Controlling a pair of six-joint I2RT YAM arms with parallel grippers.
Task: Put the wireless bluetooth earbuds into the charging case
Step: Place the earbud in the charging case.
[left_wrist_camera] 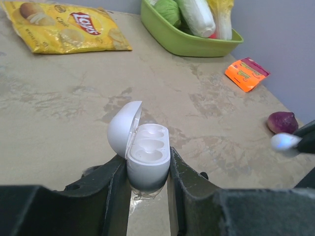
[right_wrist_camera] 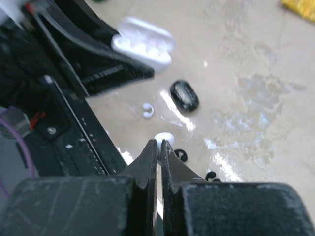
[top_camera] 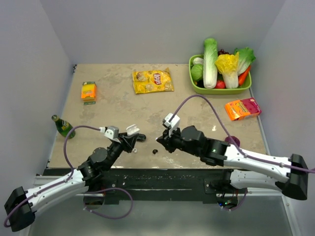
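Left end effector (left_wrist_camera: 146, 163): we are seeing it clamping the charging case (left_wrist_camera: 147, 147) by its lower body, one finger on each side, jaws narrow around it. The case is being held above the tabletop (left_wrist_camera: 59, 108) with its lid (left_wrist_camera: 123, 129) hinged open to the left. Both wells are showing empty in the left wrist view.

Right end effector (right_wrist_camera: 159, 148): the jaws are standing almost together, and we are reading them as pinching a white earbud (right_wrist_camera: 164, 138) at the very tips. From the left wrist view the same bud (left_wrist_camera: 284, 142) is appearing blurred at the far right, well apart from the case.

A dark earbud (right_wrist_camera: 184, 95) is lying on the tabletop between the two end effectors, near the case but not touching it. A small white ring-shaped piece (right_wrist_camera: 147, 110) is lying just beside it; we cannot tell what it is.

Overhead, the two end effectors (top_camera: 132, 141) (top_camera: 161, 140) are facing each other near the front edge. We are noting a yellow chip bag (top_camera: 153, 81), a green basket (top_camera: 197, 84) of vegetables and an orange packet (top_camera: 241, 108) farther back.
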